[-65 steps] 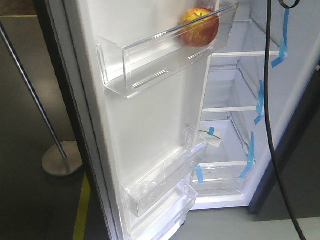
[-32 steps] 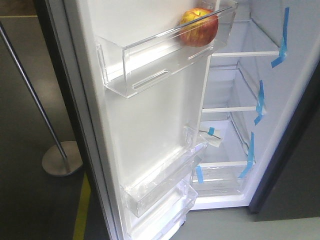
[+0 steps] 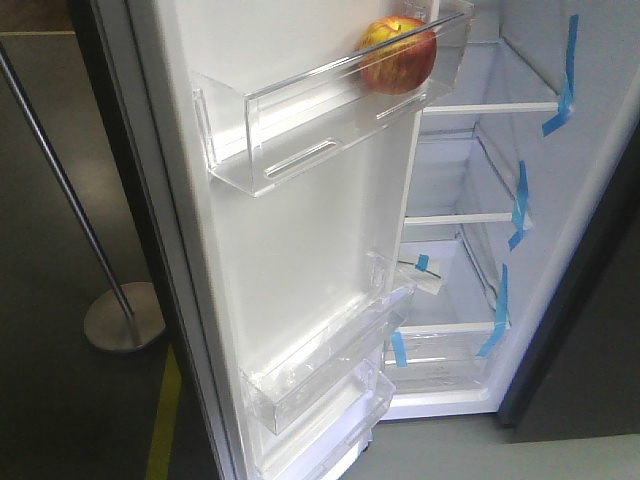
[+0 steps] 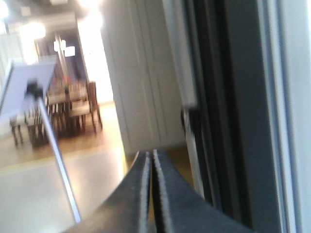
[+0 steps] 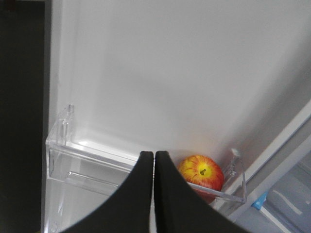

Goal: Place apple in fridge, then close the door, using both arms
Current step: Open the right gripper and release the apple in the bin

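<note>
Front-facing view shows the apple [image 3: 398, 54] sitting in the upper clear bin [image 3: 300, 130] of the open door [image 3: 290, 250], beside the fridge [image 3: 480, 200] interior, while both the left gripper [image 4: 151, 160] and right gripper [image 5: 154, 162] have fingers pressed together, empty.

front view sharp, evenly lit, mild glare on clear door bin [image 3: 300, 140]. left wrist view motion-blurred, blown-out highlights top left. right wrist view soft, white door [image 5: 184, 73] bright.
</note>
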### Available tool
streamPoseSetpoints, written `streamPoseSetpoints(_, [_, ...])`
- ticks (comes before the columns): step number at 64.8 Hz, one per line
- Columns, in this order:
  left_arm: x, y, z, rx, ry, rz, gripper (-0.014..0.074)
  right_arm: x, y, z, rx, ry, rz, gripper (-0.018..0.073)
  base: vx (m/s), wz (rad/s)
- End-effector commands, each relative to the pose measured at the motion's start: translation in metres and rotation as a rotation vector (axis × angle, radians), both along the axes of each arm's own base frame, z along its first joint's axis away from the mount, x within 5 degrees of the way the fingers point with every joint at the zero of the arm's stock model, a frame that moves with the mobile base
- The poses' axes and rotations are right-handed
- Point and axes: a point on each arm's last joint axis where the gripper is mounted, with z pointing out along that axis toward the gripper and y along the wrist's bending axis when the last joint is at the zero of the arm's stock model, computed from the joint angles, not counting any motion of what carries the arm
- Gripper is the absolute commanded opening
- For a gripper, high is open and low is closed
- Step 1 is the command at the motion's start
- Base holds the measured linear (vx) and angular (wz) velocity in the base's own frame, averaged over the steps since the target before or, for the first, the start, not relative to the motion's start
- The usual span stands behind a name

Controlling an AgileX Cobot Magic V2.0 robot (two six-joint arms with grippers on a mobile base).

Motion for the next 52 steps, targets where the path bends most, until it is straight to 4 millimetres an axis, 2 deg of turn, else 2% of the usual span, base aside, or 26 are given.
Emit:
streamPoseSetpoints(1, [-0.008,-0.002,0.022,-0.029,-0.189,-0.039,-0.0006,-0.027,-0.003,0.018,0.045,-0.089,-0.023,-0.0004,0.0,0.0])
streamPoseSetpoints(13, [-0.012,-0.004,0.031,-0.042,-0.299,-0.064,-0.0006,-0.043,-0.01,0.023,0.053,-0.092,-0.092,-0.0004,0.0,0.0])
streamPoseSetpoints(23, [-0.019,-0.005,0.041,-0.25,-0.396,-0.182,-0.0006,-0.065,-0.012,0.027,0.065,-0.088,-0.095,-0.0004,0.0,0.0])
streamPoseSetpoints(31, [-0.019,-0.006,0.042,-0.404,-0.379,-0.258,-0.0006,-0.084,-0.014,0.032,0.076,-0.127,-0.096,-0.0004,0.0,0.0])
streamPoseSetpoints(39, [-0.02,-0.01,0.044,-0.418,-0.344,-0.309,-0.0006,-0.101,-0.017,0.036,0.082,-0.157,-0.114,-0.0004,0.0,0.0])
streamPoseSetpoints(47, [-0.023,-0.014,0.066,-0.439,-0.303,-0.373,-0.0006,-0.11,-0.018,0.037,0.09,-0.161,-0.114,-0.0004,0.0,0.0])
streamPoseSetpoints(52, [-0.024,-0.017,0.088,-0.441,-0.276,-0.397,-0.0006,-0.112,-0.018,0.035,0.089,-0.154,-0.111,-0.0004,0.0,0.0])
